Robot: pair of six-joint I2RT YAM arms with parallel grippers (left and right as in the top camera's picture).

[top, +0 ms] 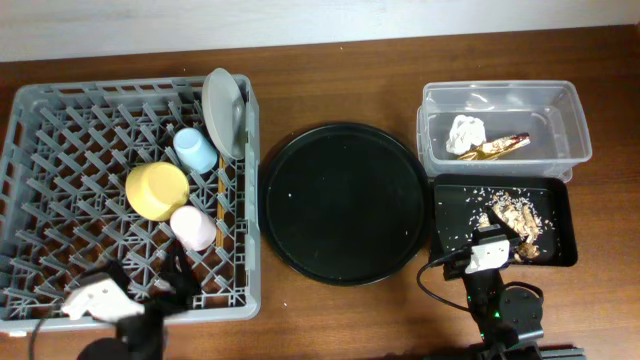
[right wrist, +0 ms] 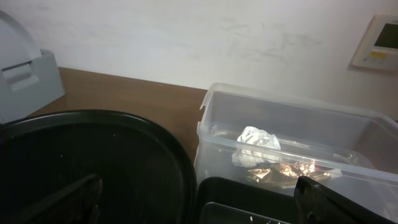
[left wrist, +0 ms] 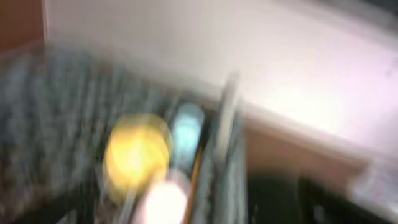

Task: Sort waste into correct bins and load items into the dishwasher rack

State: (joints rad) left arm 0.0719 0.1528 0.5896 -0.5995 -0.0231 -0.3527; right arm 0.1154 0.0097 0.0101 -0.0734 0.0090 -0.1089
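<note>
Evidently sorting looks finished: the dishwasher rack [top: 100, 88] holds the yellow bowl [top: 157, 190] and plate [top: 222, 110], the clear tub [top: 500, 88] the napkin [top: 466, 132] and wrapper [top: 500, 146], the black tray [top: 560, 225] the scraps [top: 510, 212]. Left end effector [top: 172, 285] and right end effector [right wrist: 198, 182] gape wide, empty; best retreat high, clear of rims.

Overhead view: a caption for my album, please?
Pink cup, blue cup, bowl and plate in the grey rack; napkin and gold wrapper in the clear tub; crumbs in the rectangular black tray.

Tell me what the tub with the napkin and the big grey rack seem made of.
The tub looks like clear, glossy plastic: the napkin and gold wrapper show through its walls. The rack looks like matte grey moulded plastic, going by its uniform lattice of pegs.
</note>
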